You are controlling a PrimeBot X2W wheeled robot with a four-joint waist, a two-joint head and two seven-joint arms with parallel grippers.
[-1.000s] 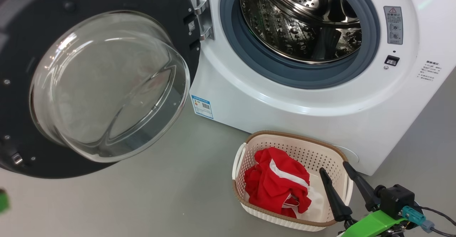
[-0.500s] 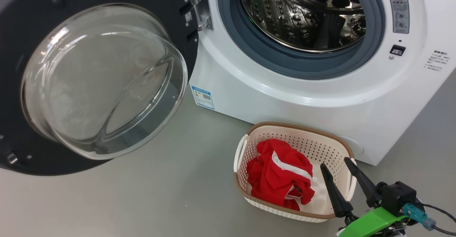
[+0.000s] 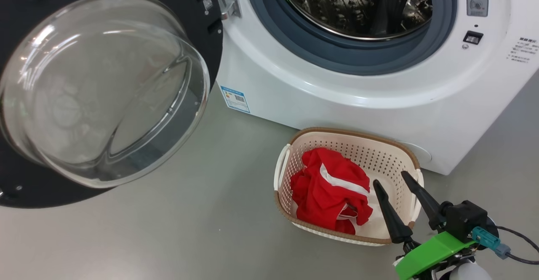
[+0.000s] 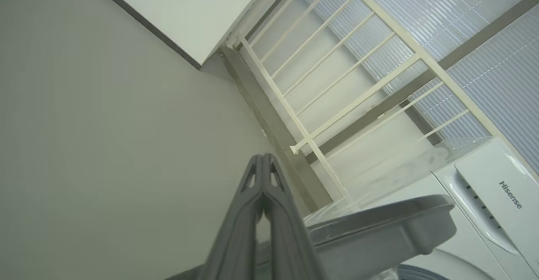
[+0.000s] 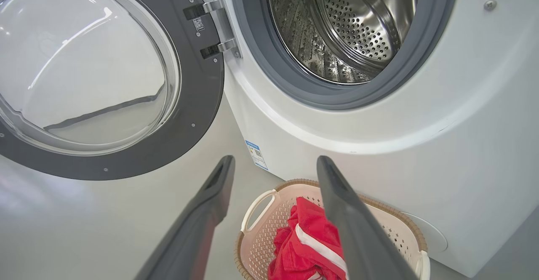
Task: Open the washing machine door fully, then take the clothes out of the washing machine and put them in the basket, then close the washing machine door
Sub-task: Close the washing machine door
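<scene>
Just over basket (image 3: 351, 132), right claw (image 3: 389, 177) spread, aimed at washing machine (image 3: 379, 103), left claw (image 4: 262, 158) pressed together

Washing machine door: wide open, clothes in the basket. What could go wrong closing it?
1. The right hand is open, close by the basket at its right rim; swinging from there toward the washing machine door could clip and shift the basket.
2. The left hand is shut, near the door's edge; pushing with closed fingers on the bulging glass may slip.
</scene>
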